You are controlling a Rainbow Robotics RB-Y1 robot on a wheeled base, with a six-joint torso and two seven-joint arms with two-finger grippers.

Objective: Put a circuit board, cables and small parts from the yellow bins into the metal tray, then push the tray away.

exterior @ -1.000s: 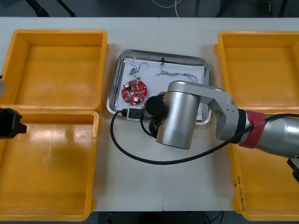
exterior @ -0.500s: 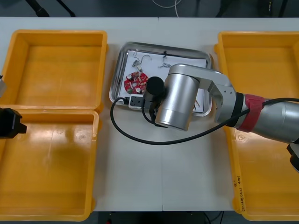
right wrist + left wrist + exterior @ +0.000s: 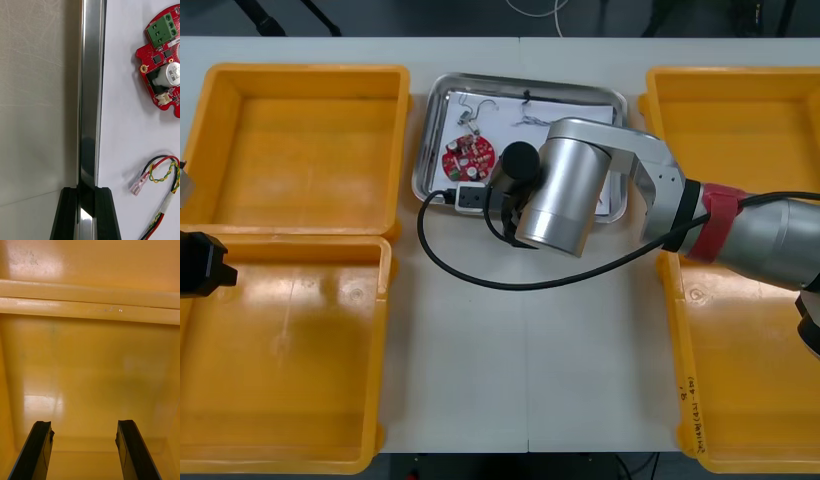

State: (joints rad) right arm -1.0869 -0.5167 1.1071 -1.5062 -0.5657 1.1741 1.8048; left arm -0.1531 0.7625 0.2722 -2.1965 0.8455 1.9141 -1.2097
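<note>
My right claw [image 3: 86, 190] is clamped shut on the rim of the metal tray [image 3: 90, 93], on the side where the circuit board [image 3: 163, 71] lies just inside. My left claw [image 3: 84, 427] is parked with its fingers spread, over a yellow bin well to the tray's left.

My main worry is the grip. It is a thin pinch on a slick rim, so a hard shove could let the rim slide out or swing the tray round the claw. The tray's left rim [image 3: 420, 150] sits almost against the far-left bin, and a skewed push could jam it there. The board and the red and yellow cable [image 3: 163, 170] lie loose on the tray's floor, so I judge a jolt could slide them about.

My count:
- four yellow bins [image 3: 305, 70], two on each side of the tray
- one tray on the worktop [image 3: 520, 350]
- one board
- one red and yellow cable

The thin wiry pieces [image 3: 472, 118] by the tray's far rim are too small to count.
</note>
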